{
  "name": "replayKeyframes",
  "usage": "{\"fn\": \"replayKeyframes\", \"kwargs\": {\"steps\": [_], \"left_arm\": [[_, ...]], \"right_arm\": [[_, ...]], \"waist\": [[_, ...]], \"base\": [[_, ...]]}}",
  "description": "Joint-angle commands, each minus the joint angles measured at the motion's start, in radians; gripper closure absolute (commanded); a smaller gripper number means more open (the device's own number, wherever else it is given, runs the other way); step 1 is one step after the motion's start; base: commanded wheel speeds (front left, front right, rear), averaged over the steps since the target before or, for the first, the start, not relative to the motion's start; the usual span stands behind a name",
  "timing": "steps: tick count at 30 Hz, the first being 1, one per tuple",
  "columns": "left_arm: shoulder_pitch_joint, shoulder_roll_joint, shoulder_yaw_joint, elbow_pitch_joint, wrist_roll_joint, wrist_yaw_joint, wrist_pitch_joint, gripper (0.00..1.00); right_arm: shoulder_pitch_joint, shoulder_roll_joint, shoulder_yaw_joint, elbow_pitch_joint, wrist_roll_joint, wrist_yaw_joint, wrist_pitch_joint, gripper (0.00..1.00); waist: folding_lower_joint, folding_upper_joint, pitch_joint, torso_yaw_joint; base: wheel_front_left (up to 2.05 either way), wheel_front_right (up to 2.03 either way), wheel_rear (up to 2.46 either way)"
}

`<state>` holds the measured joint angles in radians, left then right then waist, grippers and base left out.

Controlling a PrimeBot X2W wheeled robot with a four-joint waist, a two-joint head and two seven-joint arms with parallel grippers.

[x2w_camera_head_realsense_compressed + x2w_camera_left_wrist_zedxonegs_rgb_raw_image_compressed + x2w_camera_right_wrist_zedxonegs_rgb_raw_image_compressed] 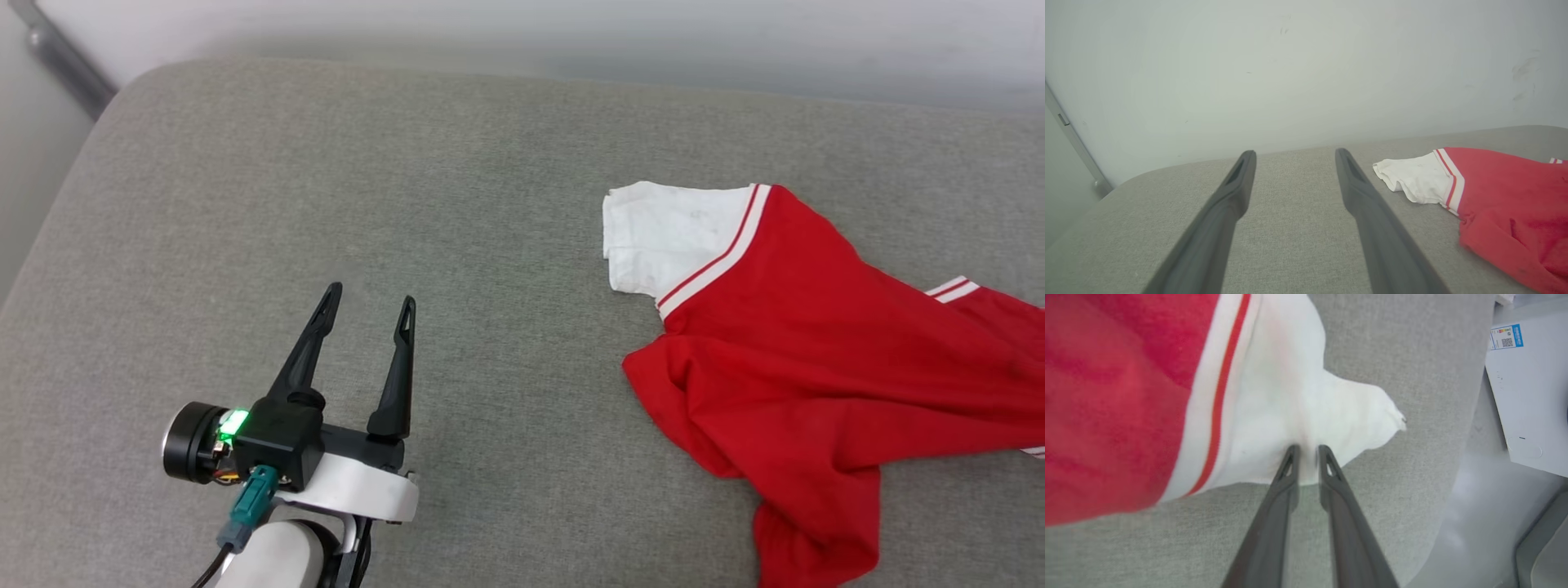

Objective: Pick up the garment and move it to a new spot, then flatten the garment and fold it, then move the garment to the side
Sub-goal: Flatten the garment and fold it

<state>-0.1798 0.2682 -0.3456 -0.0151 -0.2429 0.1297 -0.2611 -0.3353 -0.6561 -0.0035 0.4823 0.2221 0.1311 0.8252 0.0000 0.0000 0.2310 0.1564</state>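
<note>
Cushion [408,204]: a broad grey fabric surface that serves as the work area. Its left half is bare, which gives room to spread and fold.

Garment [816,343]: lies on the right half of the cushion, well apart from the left gripper. It is rumpled and not laid flat, its red body is creased, and a red tail trails toward the near edge.

Axis: in the head view the long line runs from the white sleeve, up and centre, out to the right. The garment therefore lies roughly crosswise to the robot, with a bend down into the tail.

Sleeve [661,237]: white with red-striped trim. It points left toward the open cushion, and its end is folded over on itself.

Other sleeve [1298,396]: in the right wrist view it tapers to a point off to the right of the fingertips. I judge it was pulled out by this corner to stretch the cloth flat.

Left gripper [371,295]: jaws spread wide and holding nothing. It hovers well above bare cushion, probably waiting for its turn at the nearer sleeve.

Right gripper [1307,447]: jaws nearly together with a slim gap. White cloth is bunched at the tips, but I cannot tell whether it is pinched or free.
</note>
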Motion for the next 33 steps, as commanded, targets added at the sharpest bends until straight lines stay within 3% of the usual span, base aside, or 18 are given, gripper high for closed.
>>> {"fn": "replayKeyframes", "kwargs": {"steps": [1,6,13,17,21,27,33], "left_arm": [[-0.004,0.005,0.002,0.002,-0.003,0.000,-0.001,0.00],[-0.009,0.022,0.012,-0.001,-0.010,-0.004,0.005,0.00],[-0.030,0.051,0.034,-0.018,-0.034,-0.017,0.017,0.00],[-0.059,0.067,0.039,-0.034,-0.061,-0.046,0.047,0.00],[-0.127,0.106,0.035,-0.052,-0.094,-0.109,0.109,0.00],[-0.333,0.169,-0.005,-0.052,-0.211,-0.227,0.372,0.00],[-0.586,0.235,-0.088,0.055,-0.390,-0.257,0.758,0.00]], "right_arm": [[0.001,0.016,-0.013,-0.014,0.000,-0.001,-0.022,0.00],[-0.012,0.096,-0.099,-0.094,-0.008,-0.001,-0.220,0.00],[0.052,0.240,-0.167,-0.317,0.018,-0.001,-0.521,0.00],[0.122,0.357,-0.208,-0.470,0.027,-0.001,-0.665,0.00],[0.182,0.461,-0.239,-0.591,0.024,-0.001,-0.769,0.00],[0.220,0.525,-0.260,-0.683,-0.018,-0.001,-0.840,0.00],[0.203,0.561,-0.245,-0.705,-0.031,-0.001,-0.862,0.00]], "waist": [[0.0000,0.0000,-0.005,-0.011],[0.0000,0.0000,-0.028,-0.044],[0.0000,0.0000,-0.051,-0.104],[0.0000,0.0000,-0.047,-0.147],[0.0000,0.0000,-0.024,-0.195],[0.0000,0.0000,0.040,-0.260],[0.0000,0.0000,0.114,-0.335]], "base": [[0.00,0.00,0.00],[0.00,0.00,0.00],[0.00,0.00,0.00],[0.00,0.00,0.00],[0.00,0.00,0.00],[0.00,0.00,0.00],[0.00,0.00,0.00]]}}
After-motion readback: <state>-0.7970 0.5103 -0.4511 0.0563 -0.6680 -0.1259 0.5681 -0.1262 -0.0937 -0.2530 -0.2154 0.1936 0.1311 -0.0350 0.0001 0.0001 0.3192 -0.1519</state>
